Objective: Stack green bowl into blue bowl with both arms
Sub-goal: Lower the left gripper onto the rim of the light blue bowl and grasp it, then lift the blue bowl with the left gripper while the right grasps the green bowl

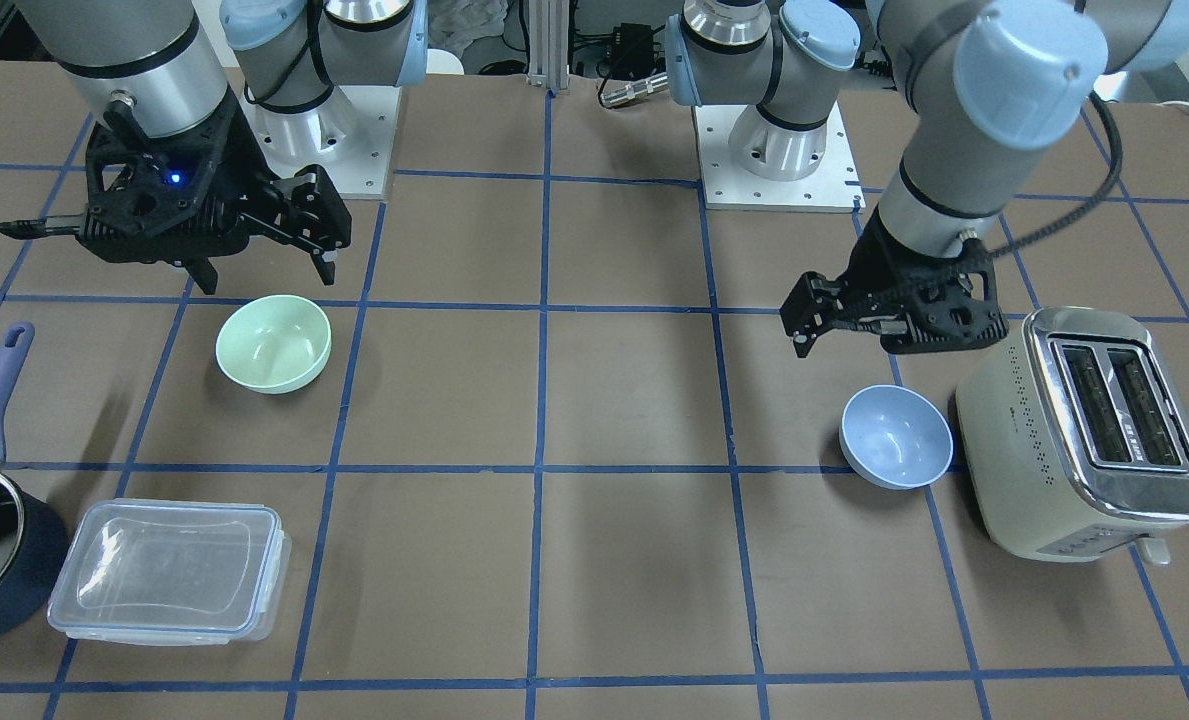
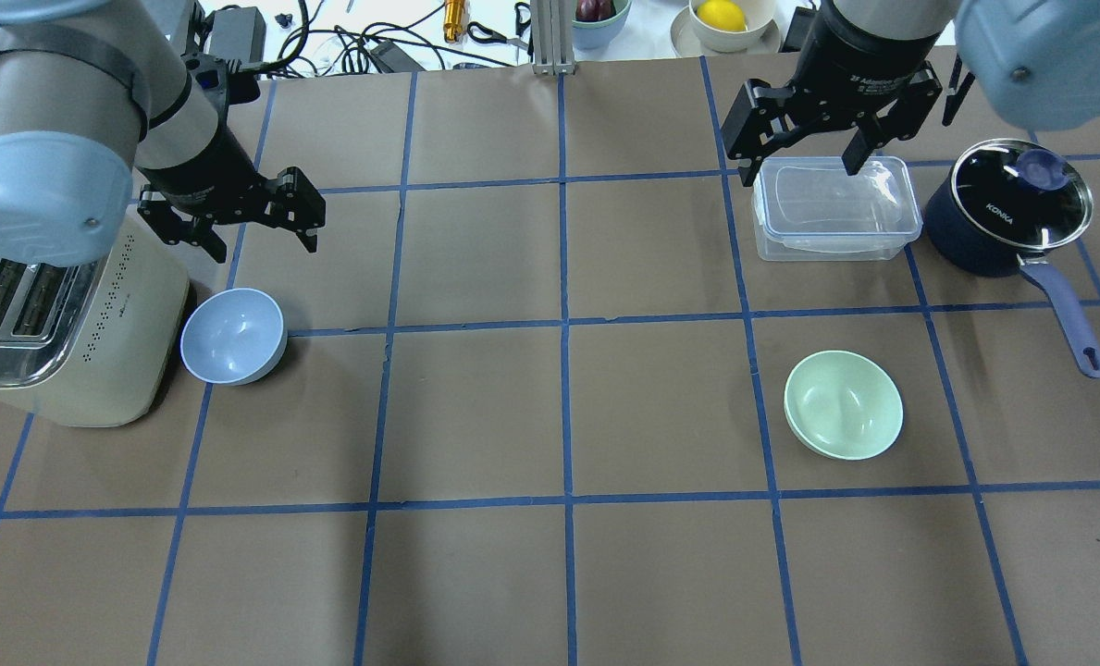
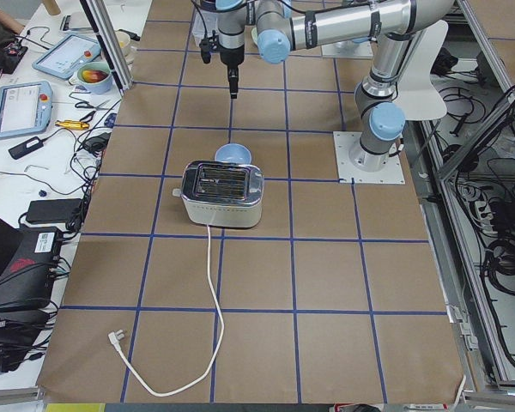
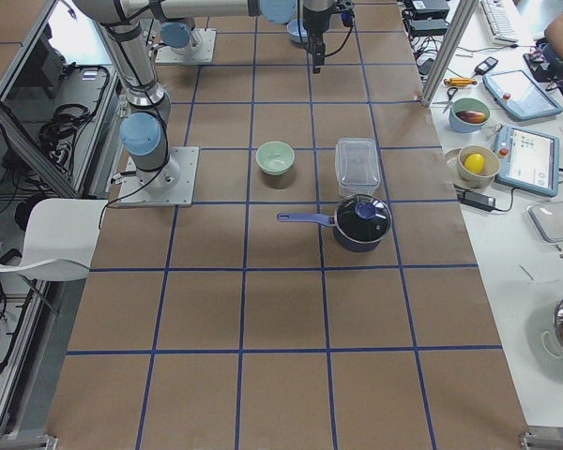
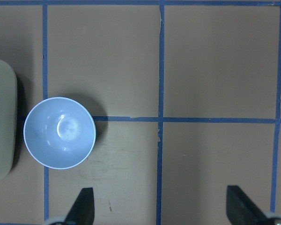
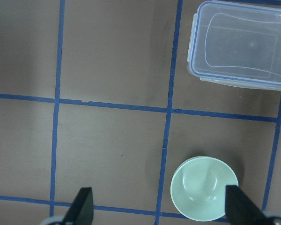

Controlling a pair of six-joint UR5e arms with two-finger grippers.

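Two bowls sit upright and well apart on the taped brown desk (image 2: 559, 416), and neither arm has touched one yet. The green bowl (image 2: 844, 404) rests alone on the robot's right, near a clear lidded container (image 2: 832, 208) and a navy saucepan (image 2: 1007, 208). The blue bowl (image 2: 233, 335) stands on the robot's left, just beside a cream toaster (image 2: 59, 324).

We read the layout as the reason for using two arms: each bowl lies under its own arm and far from the other. The right gripper (image 2: 797, 171) hangs above the desk near the green bowl with its fingers spread and nothing between them. The left gripper (image 2: 263, 242) hovers near the blue bowl, equally wide and empty. Both point straight down, and we judge this a stance for descending onto a rim.

The saucepan's glass lid bears the word "KONKA" in white. Small markings on the toaster's side are too fine for us to read.
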